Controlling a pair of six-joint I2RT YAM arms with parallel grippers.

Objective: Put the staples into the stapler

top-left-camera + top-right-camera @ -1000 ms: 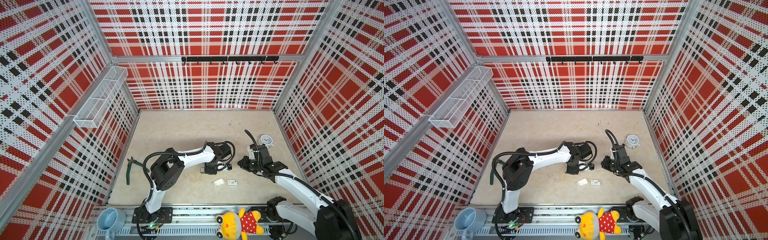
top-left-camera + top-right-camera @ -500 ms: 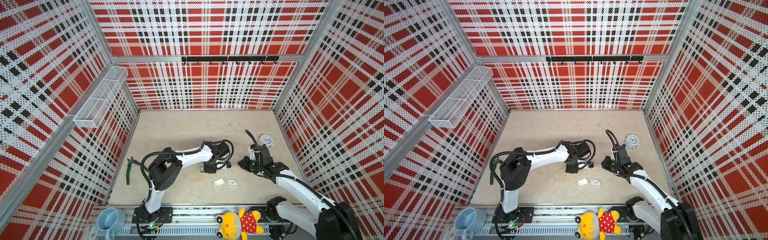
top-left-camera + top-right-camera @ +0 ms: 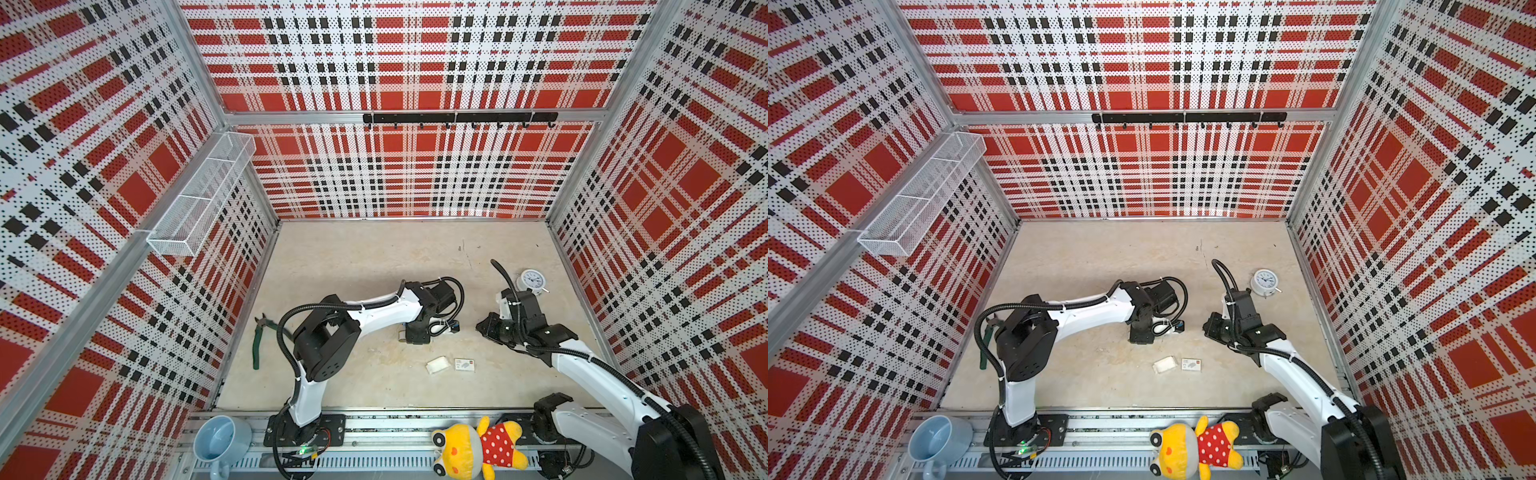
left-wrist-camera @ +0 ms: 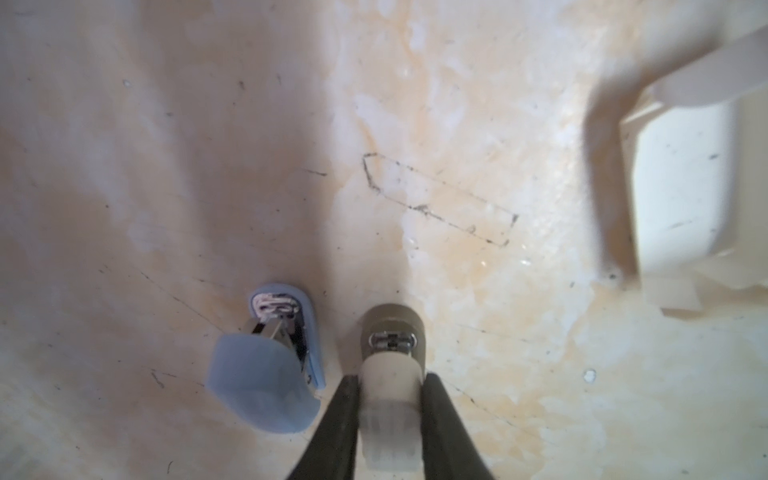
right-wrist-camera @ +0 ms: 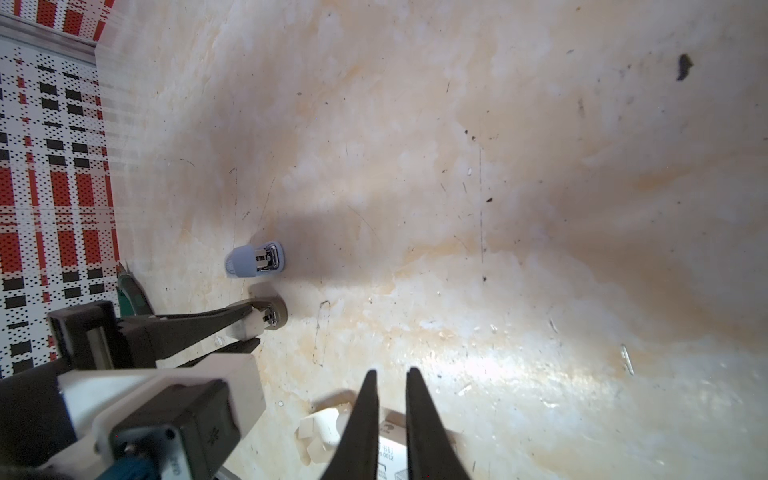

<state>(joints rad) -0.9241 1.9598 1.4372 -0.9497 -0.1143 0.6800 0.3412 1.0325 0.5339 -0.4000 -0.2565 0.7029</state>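
The light-blue stapler [image 4: 257,374] lies on the floor beside a grey-beige stapler [image 4: 390,332]. It also shows in the right wrist view [image 5: 249,264]. My left gripper [image 4: 390,380] is around the grey-beige stapler's white rear end. In both top views the left arm covers most of the blue stapler, and in the left one the beige nose [image 3: 402,333] peeks out by the left gripper [image 3: 409,334]. My right gripper [image 5: 392,374] hangs above the floor to the right [image 3: 482,328], its fingers a narrow slit apart with nothing between them. The staples show in no view.
A white card tray [image 3: 437,365] and a printed sleeve [image 3: 464,365] lie in front of the grippers. Green pliers [image 3: 257,345] lie by the left wall and a small clock [image 3: 532,280] at the right. A blue cup [image 3: 220,440] and plush toy [image 3: 478,451] sit on the front rail.
The left arm's elbow has drifted slightly to the left while its gripper stays at the staplers. The right arm has barely moved.
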